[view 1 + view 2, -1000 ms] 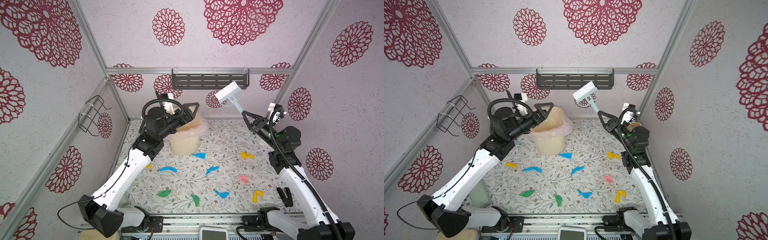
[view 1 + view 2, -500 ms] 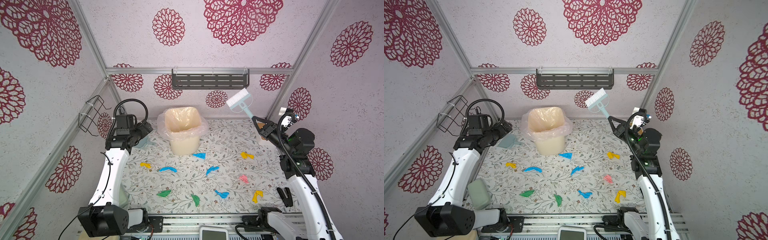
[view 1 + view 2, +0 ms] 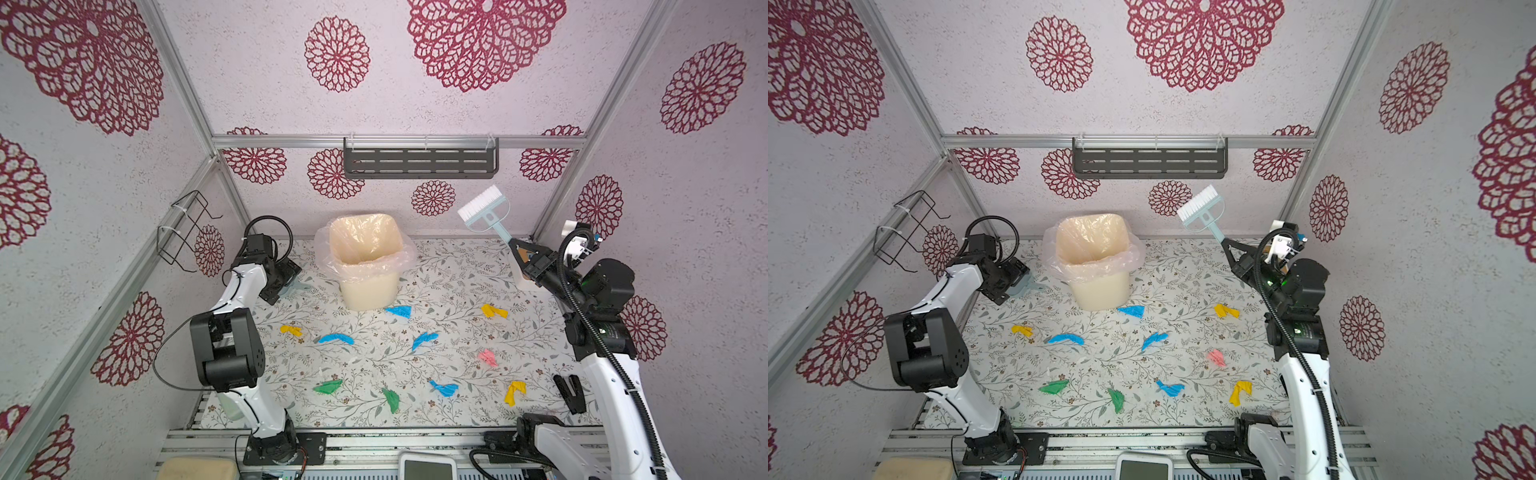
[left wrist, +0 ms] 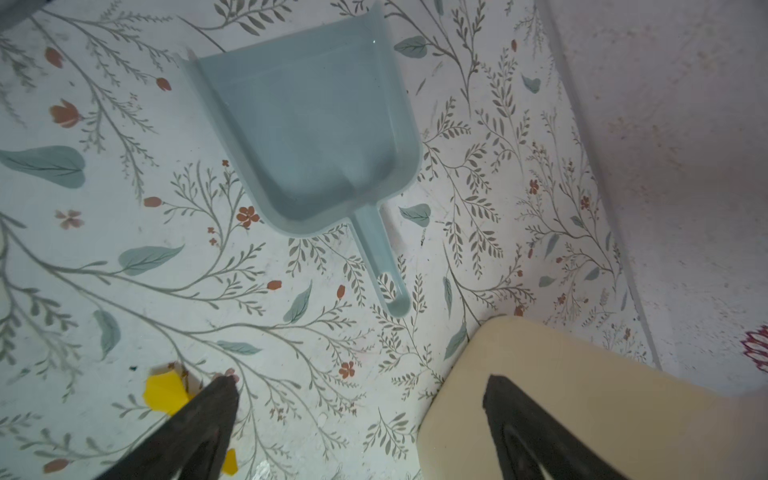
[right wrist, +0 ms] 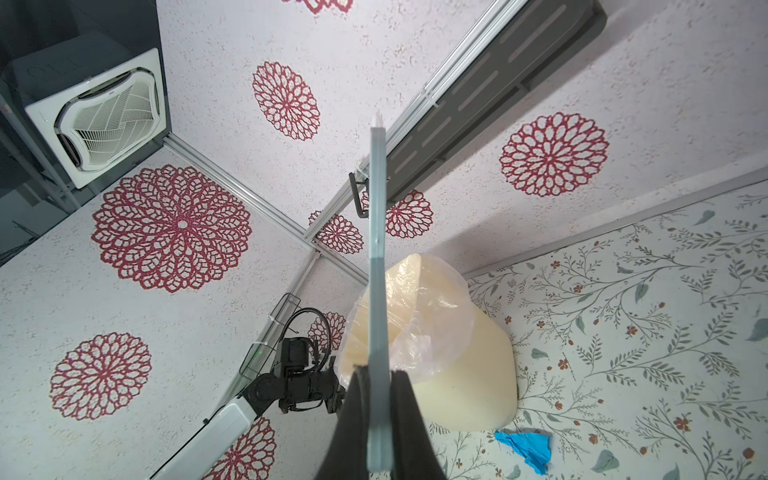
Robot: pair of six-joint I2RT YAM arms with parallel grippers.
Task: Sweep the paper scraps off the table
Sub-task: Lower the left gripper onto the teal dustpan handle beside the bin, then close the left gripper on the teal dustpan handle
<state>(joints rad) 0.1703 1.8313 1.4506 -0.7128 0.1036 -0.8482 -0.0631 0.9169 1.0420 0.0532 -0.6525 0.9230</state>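
My left arm hides most of the dustpan in both top views; in the left wrist view my finger covers part of a yellow scrap; the bin is cropped.

Bright, even, diffuse light fills the booth, and only soft, faint shadows fall on the table. Both top views are sharp, with wide-angle stretching toward the edges. In the left wrist view, the left gripper's dark fingers are blurred.
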